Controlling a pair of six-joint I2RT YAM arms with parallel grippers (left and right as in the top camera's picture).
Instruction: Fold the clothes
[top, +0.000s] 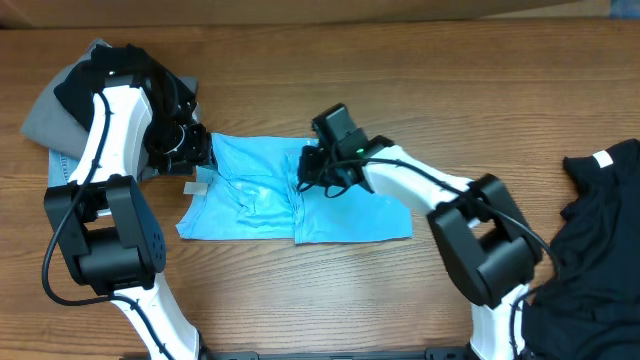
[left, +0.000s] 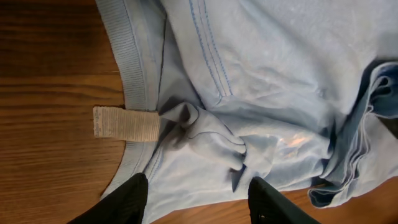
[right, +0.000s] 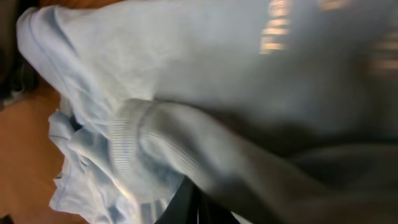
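T-shirt (top: 250, 205), overhead: light blue, partly folded, flat at the middle of the table (top: 450, 80), between both arms.
Overhead, left gripper (top: 198, 150): comes from the left to the far-left corner of the cloth, wrist bent down.
Overhead, right gripper (top: 318, 178): leans in from the right over the middle crease, probably to carry a fold across.
Left wrist view: fingers (left: 134, 202) stand apart, released, above the cloth near the collar (left: 134, 62) and the neck label (left: 124, 123); nothing is gripped.
Right wrist view: blurred; clenched, with cloth draped close over it, so it seems to be grasping a fold of the T-shirt.
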